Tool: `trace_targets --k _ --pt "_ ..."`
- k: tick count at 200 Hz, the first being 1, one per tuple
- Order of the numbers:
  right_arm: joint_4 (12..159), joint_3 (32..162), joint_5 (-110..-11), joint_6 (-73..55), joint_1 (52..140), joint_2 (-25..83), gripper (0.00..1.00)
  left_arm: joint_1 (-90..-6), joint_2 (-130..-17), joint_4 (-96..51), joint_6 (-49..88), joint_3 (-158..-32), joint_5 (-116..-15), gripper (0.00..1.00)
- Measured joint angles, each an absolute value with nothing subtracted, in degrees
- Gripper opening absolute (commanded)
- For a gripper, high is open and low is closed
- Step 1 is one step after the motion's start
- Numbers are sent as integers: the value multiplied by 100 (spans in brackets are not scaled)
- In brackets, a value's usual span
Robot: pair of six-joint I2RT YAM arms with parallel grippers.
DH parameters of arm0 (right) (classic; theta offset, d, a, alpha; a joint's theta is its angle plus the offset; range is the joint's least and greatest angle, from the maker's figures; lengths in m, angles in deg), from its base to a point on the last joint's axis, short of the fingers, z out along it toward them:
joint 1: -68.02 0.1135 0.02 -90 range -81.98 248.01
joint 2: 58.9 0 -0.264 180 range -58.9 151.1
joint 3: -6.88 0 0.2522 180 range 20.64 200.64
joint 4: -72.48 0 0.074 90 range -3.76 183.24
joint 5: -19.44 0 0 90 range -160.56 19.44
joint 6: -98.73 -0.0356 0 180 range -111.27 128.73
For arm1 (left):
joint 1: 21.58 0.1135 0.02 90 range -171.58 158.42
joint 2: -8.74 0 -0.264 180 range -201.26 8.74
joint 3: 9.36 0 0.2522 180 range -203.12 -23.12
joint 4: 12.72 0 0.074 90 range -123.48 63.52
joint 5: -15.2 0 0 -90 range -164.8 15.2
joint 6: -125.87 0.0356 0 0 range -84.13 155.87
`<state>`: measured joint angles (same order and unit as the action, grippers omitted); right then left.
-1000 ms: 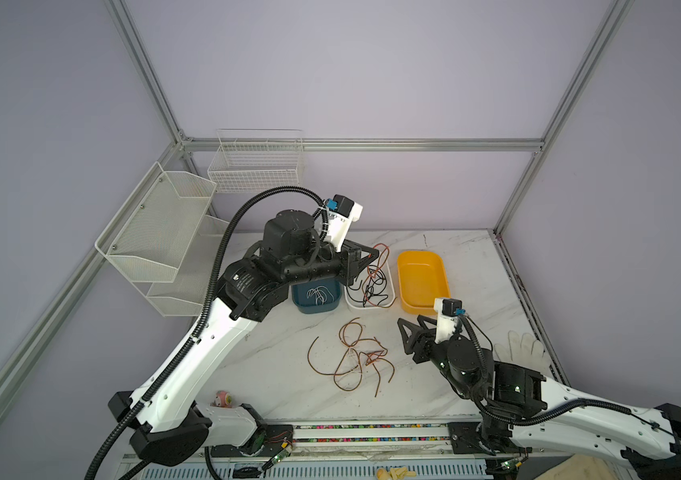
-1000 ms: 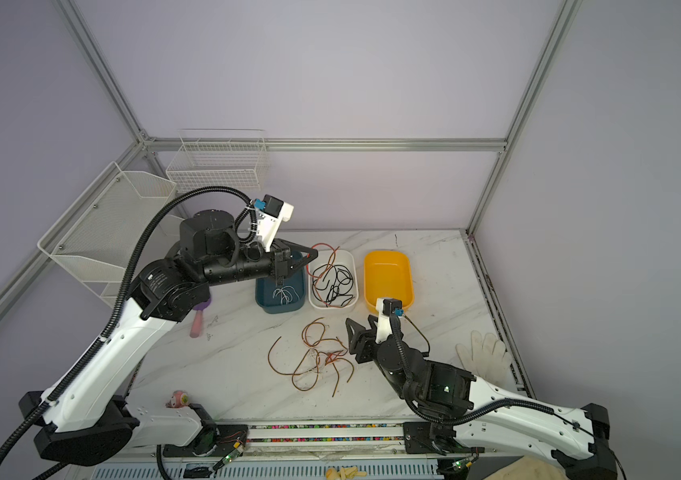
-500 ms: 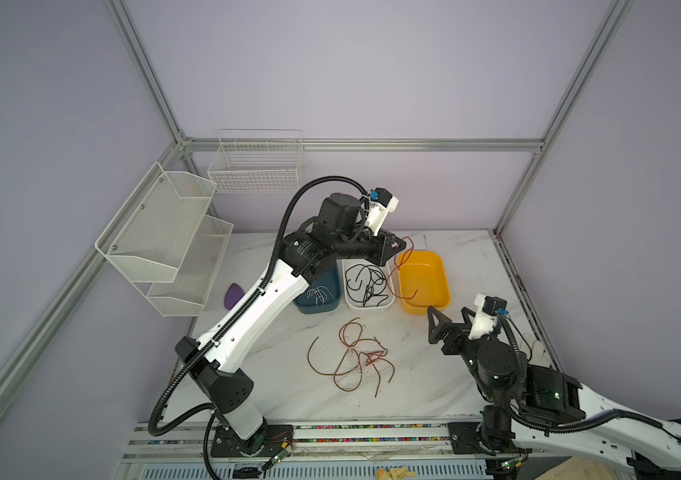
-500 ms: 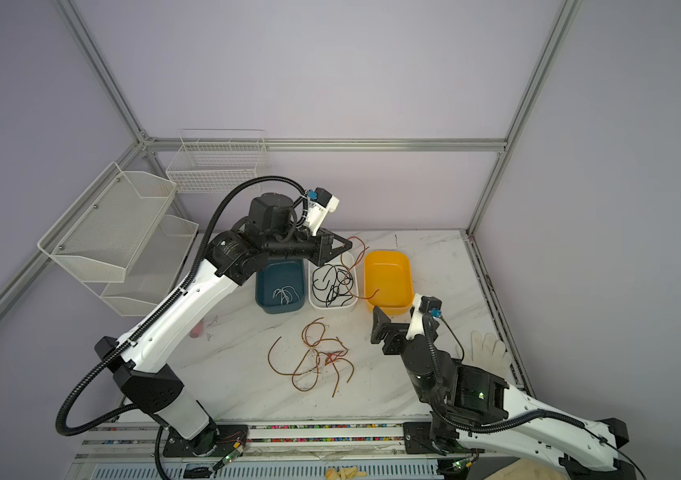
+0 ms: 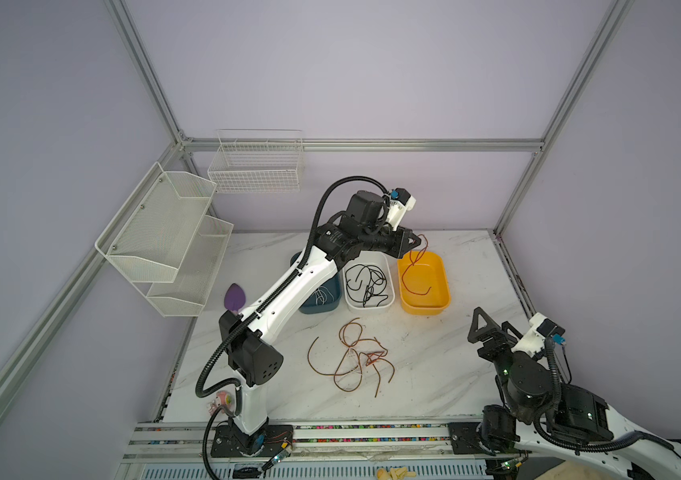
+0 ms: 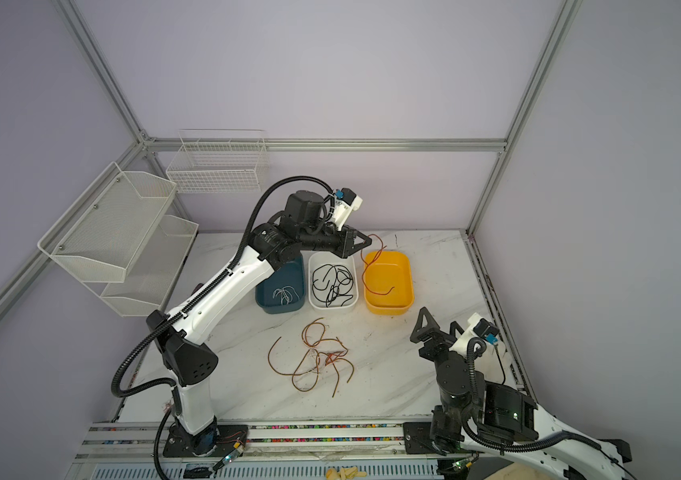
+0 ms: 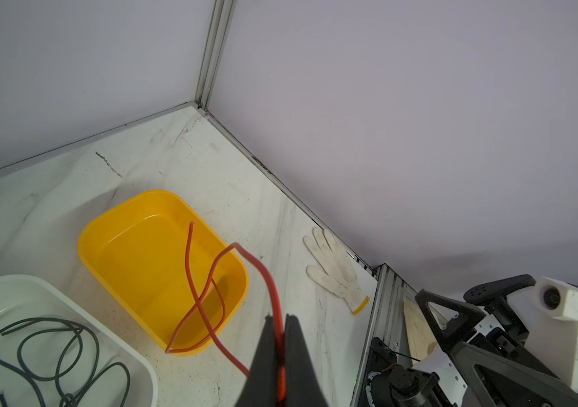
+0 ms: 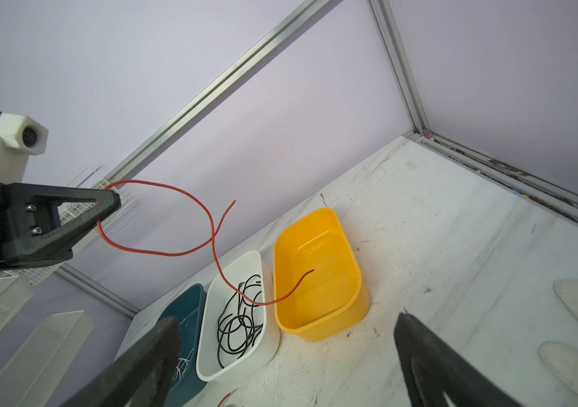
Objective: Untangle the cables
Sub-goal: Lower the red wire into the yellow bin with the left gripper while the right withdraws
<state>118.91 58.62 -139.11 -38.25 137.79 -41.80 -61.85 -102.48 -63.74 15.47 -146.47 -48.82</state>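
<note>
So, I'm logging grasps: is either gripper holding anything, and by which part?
The left gripper pinches the orange-red cable partway along its length, leaving both ends free. The right gripper is open and empty.

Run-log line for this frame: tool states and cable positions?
left tool: shut on red cable | cable end: dangling over yellow bin | right tool: open, empty | brown cables: tangled on table

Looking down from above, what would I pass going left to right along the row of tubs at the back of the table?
blue tub holding white cables → white tub holding black cables → yellow tub, with a red cable hanging over it.
</note>
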Motion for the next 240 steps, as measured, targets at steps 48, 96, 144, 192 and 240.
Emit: trace_targets --k 48,96,144,192,240 --pt "11911 5822 -14106 -3949 13779 -4009 98 -6211 -10838 -6116 1542 -14793 -4887 0" --pt "12011 5822 -14158 -4076 13779 -3612 98 -6285 -11439 -5998 1545 -15064 -4919 0" --pt "12042 5822 -14171 -4105 13779 -3677 98 -6344 -11874 -5998 1547 -15132 -5016 0" --pt "12035 5822 -14169 -4098 13779 -3841 98 -6414 -12256 -5996 1547 -15167 -5145 0" --pt "12033 5822 -14167 -4096 13779 -3841 98 -6537 -12632 -5996 1547 -15169 -5254 0"
